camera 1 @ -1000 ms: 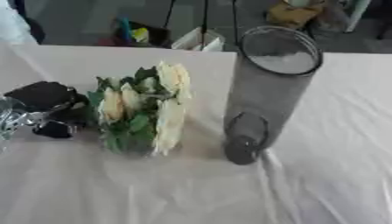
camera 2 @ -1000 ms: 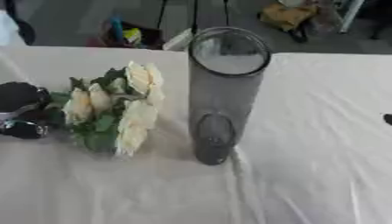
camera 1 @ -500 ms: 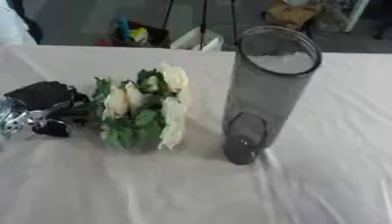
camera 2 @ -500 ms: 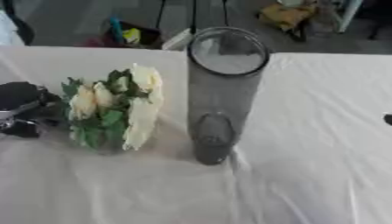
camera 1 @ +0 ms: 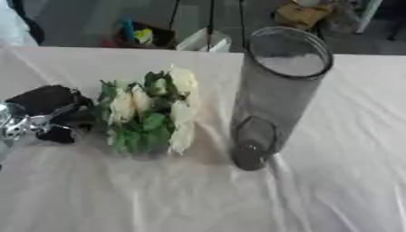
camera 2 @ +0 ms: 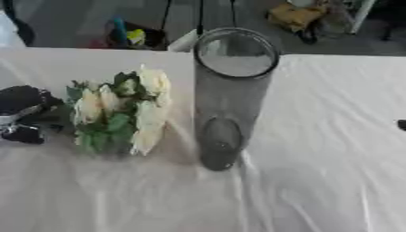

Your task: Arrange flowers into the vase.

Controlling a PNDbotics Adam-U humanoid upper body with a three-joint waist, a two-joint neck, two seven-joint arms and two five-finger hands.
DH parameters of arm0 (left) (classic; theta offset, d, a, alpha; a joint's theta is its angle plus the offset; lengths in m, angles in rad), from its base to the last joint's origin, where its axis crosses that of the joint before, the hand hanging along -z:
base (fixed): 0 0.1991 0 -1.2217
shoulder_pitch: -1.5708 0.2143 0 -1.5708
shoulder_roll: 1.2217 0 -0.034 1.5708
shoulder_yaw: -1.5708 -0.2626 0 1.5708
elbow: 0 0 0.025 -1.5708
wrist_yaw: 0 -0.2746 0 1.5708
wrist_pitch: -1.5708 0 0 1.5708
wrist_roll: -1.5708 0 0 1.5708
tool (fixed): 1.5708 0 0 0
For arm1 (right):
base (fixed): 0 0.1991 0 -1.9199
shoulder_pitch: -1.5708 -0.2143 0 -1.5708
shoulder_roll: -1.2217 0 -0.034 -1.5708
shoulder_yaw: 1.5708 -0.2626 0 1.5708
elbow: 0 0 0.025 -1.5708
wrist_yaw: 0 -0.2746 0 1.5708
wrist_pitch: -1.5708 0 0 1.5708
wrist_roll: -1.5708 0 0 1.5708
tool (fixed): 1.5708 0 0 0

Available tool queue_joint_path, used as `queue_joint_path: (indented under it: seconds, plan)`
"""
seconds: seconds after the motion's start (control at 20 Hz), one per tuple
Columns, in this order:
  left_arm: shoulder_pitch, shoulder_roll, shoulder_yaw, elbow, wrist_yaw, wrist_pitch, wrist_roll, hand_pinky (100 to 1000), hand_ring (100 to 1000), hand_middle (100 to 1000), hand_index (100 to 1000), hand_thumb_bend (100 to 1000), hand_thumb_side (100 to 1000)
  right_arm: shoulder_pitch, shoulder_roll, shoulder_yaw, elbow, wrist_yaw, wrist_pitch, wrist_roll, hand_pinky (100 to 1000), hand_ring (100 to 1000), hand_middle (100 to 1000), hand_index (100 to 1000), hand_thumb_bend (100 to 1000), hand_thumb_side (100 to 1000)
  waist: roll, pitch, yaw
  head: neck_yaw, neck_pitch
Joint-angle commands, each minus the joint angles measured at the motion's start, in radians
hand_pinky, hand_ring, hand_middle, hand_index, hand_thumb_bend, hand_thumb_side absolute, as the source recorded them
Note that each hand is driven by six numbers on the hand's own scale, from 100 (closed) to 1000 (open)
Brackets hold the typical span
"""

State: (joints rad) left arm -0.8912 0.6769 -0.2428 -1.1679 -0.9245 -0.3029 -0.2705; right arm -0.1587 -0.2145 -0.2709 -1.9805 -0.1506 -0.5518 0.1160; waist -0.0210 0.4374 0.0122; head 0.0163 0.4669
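One bunch of cream-white flowers [camera 1: 151,115] lay on the white tablecloth [camera 1: 198,199] near the table's left edge, its blooms and green leaves turned up toward the camera and its stems running back into the robot's left hand [camera 1: 44,115]. The black and silver hand was curled round the hidden stems, and the bouquet was about as far from the tall, smoky glass vase [camera 1: 277,90] as half a second before. In the right eye view the outermost bloom was clear of the vase's wall, with a strip of cloth showing between the two.

The vase stood upright near the middle of the table, empty, its round mouth open upward. It had not shifted.

Only a dark sliver of the right hand [camera 2: 401,123] showed at the table's right edge in the right eye view; whether its fingers were spread or curled could not be told.

Judged from the scene, the task was at its early stage: the flowers were gathered and held but none had entered the vase. The blooms sat well below the rim, so the bunch would probably need lifting above the mouth and turning stems-down before it could go in, and the tall vase looked liable to tip if nudged sideways.
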Motion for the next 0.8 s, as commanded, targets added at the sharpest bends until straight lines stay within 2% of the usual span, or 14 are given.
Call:
queue_joint_path:
  seconds: [0.05, 0.35, 0.8]
  plan:
    - [-0.011, 0.036, -0.009, -0.067, 0.021, 0.003, 0.031, 100, 100, 100, 138, 100, 245, -0.002, -0.015, -0.007, -0.020, 0.000, 0.005, 0.000, 804, 958, 301, 488, 100, 985, -0.006, -0.020, 0.000, -0.001, 0.007]
    - [-0.016, 0.055, -0.006, -0.129, 0.056, 0.029, 0.030, 100, 100, 100, 107, 100, 244, 0.002, -0.025, -0.006, -0.020, -0.013, 0.010, -0.001, 802, 950, 302, 487, 100, 984, -0.002, -0.036, 0.002, 0.000, 0.021]
    - [-0.020, 0.063, 0.002, -0.155, 0.079, 0.065, 0.051, 100, 100, 100, 100, 100, 245, 0.007, -0.033, -0.006, -0.020, -0.029, 0.013, -0.003, 800, 944, 303, 487, 100, 983, -0.001, -0.051, 0.004, -0.001, 0.029]
